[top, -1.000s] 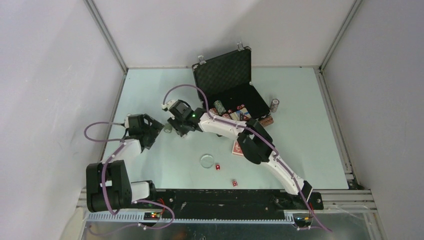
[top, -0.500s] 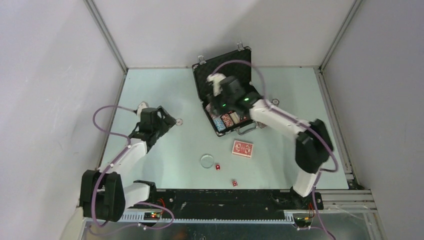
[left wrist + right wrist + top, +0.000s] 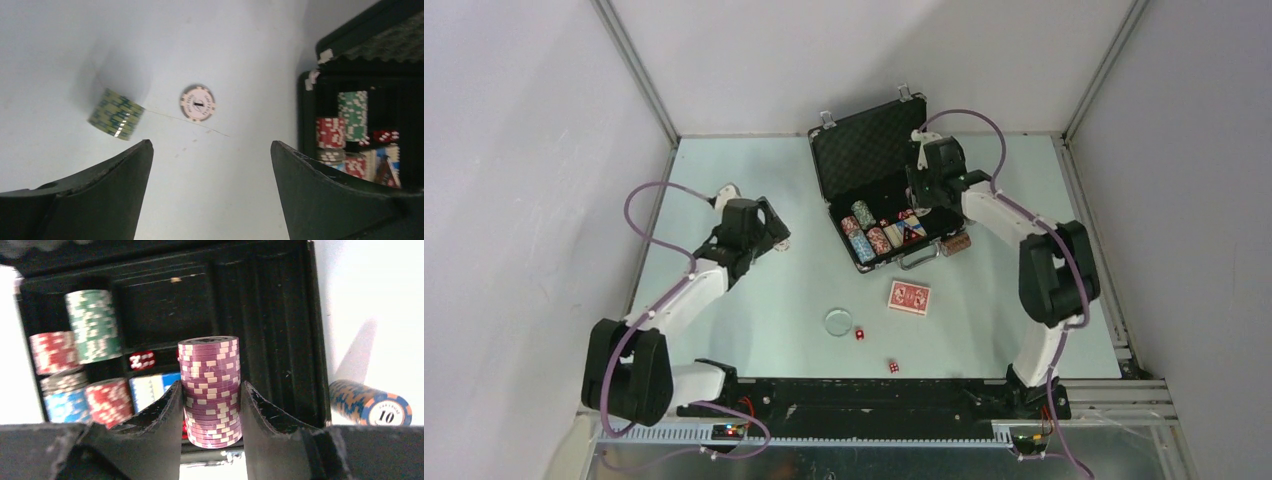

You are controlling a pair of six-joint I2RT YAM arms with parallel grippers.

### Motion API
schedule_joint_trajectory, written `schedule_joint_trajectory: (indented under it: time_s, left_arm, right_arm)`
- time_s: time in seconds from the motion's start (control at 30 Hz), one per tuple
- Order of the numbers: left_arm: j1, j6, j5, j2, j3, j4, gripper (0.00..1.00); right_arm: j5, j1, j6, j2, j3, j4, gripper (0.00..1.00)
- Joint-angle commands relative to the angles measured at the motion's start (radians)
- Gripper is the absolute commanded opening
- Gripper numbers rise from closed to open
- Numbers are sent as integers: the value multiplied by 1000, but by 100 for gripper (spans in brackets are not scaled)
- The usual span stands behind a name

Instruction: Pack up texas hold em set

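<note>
Swung the right arm, within the last second, from 9 o'clock of the briefcase (image 3: pixel 869 150) across to its 3 o'clock end. Clamped now in the right tool (image 3: pixel 210 390): an upright purple chip stack (image 3: pixel 209 360), poised over the bare ribbed slots there; impossible to tell whether touching yet. Already bedded at the 9 o'clock end: the packed stacks (image 3: pixel 92 325). Means one more stack about to go home, by the look of it; needs lowering straight into a slot without clipping the wall.

Pushed the left arm forward too, toward 12 o'clock. Spread wide apart at the left tool (image 3: pixel 211 145), gripping nothing, above a single pale chip (image 3: pixel 197 103), with a green stack (image 3: pixel 116 120) tipped on its side at 9 o'clock of that chip in the wrist view. Probably next for collection.

Still out on the tabletop (image 3: pixel 1024 300): red-backed cards (image 3: pixel 909 297) at 6 o'clock of the briefcase, clear disc (image 3: pixel 838 321) and red dice (image 3: pixel 860 334) near 7 o'clock, an orange-blue stack (image 3: pixel 370 402) lying at 4 o'clock. Far from packed, with the lid up.
</note>
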Motion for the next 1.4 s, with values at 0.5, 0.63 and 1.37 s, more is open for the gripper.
schedule_joint_trajectory:
  time_s: [0.5, 0.63, 1.37]
  left_arm:
    - [30, 257, -19, 91, 111, -15, 88]
    - [26, 273, -1, 158, 151, -38, 90]
    - [-17, 303, 51, 489, 401, -239, 79]
  right_arm:
    - [93, -58, -94, 353, 384, 6, 53]
    - [115, -51, -79, 328, 374, 26, 86]
    - [-104, 85, 46, -51, 60, 140, 69]
